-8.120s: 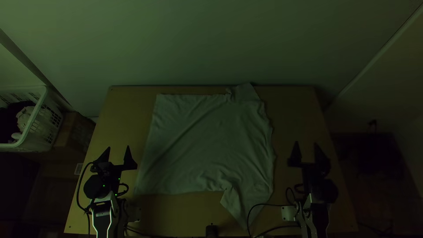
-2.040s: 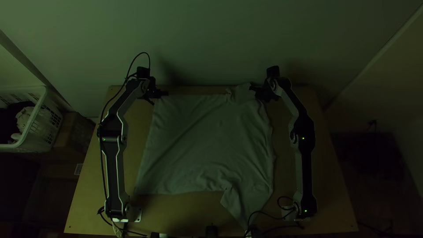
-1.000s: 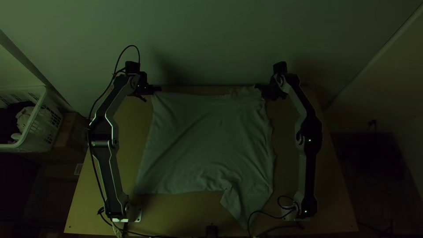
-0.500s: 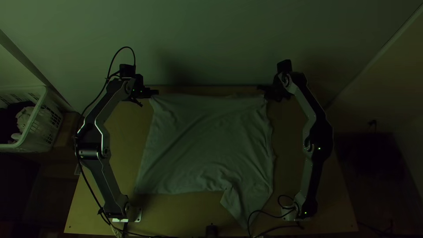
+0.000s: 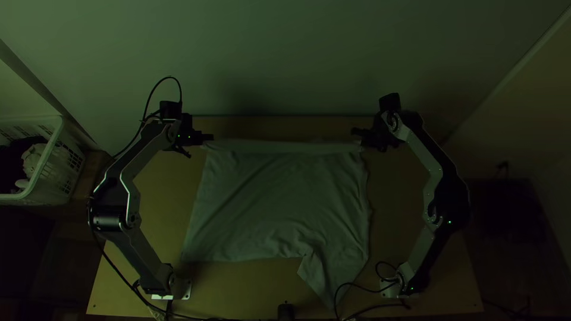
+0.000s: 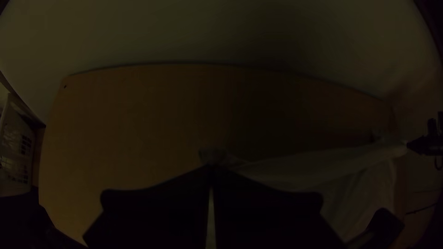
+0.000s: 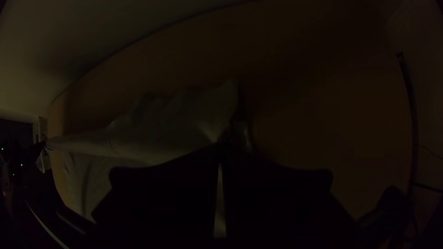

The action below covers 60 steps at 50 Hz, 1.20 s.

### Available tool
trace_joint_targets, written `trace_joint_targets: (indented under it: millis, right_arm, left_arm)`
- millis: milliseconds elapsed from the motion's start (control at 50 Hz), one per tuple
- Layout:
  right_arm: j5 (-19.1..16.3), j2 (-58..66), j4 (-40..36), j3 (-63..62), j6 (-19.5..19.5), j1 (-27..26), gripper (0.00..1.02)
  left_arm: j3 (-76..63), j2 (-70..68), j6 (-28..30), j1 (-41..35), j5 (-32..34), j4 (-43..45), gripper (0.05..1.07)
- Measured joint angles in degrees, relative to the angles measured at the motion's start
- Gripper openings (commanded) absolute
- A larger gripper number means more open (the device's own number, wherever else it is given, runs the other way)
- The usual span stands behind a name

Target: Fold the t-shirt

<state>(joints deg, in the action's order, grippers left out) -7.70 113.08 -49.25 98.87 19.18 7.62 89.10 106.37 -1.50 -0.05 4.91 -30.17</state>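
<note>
In the top view my left gripper (image 5: 205, 137) is at the shirt's far left corner and my right gripper (image 5: 358, 135) at its far right corner. Between them the far edge of the grey-green t-shirt (image 5: 285, 196) is pulled into a straight, raised band. The rest lies spread on the table, one sleeve pointing to the near edge at the right. In the left wrist view the left gripper (image 6: 211, 171) is shut on the cloth (image 6: 295, 170). In the right wrist view the right gripper (image 7: 221, 150) is shut on the cloth (image 7: 161, 124), a flap standing out beyond its tips.
The light wooden table (image 5: 160, 220) shows around the shirt, with a strip along its far edge by the wall. A white basket (image 5: 50, 160) with laundry stands off the table's left side. Black cables (image 5: 372, 306) cross the near edge by the right base.
Both arms reached from the near side to the far corners and took hold of the cloth. Since then the grippers moved slightly apart and back toward the near side, drawing the far edge taut.
</note>
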Motion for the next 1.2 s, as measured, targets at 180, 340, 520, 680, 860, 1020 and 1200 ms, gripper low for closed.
trace_joint_targets:
  millis: [180, 340, 520, 680, 860, 1020, 1200]
  right_arm:
    - [0.0, -5.6, 2.4, -7.6, -0.2, 0.7, 0.03]
    - [0.0, -9.8, 4.8, -14.3, -0.2, 1.5, 0.03]
    - [0.2, -12.9, 7.7, -20.8, -0.2, 2.4, 0.03]
    - [0.4, -15.0, 9.3, -26.1, -0.2, 2.9, 0.03]
    - [0.4, -17.9, 10.5, -30.6, -0.2, 3.8, 0.03]
    - [0.6, -21.1, 12.0, -35.8, -0.2, 4.8, 0.03]
    - [0.9, -22.4, 15.0, -41.1, -0.2, 5.9, 0.03]
  left_arm:
    - [-6.1, -3.9, 0.0, 0.0, 0.0, 1.2, 0.08]
    - [-11.8, -7.5, 0.0, 0.1, 0.0, 2.7, 0.08]
    - [-17.6, -10.7, 0.2, 0.3, 0.0, 4.6, 0.08]
    - [-22.9, -13.3, 0.5, 0.4, 0.0, 6.4, 0.08]
    - [-26.4, -15.6, 0.5, 0.6, 0.0, 7.3, 0.08]
    - [-29.1, -17.4, 0.5, 0.8, 0.0, 8.3, 0.08]
    - [-32.0, -17.9, 0.5, 1.2, 0.0, 10.6, 0.38]
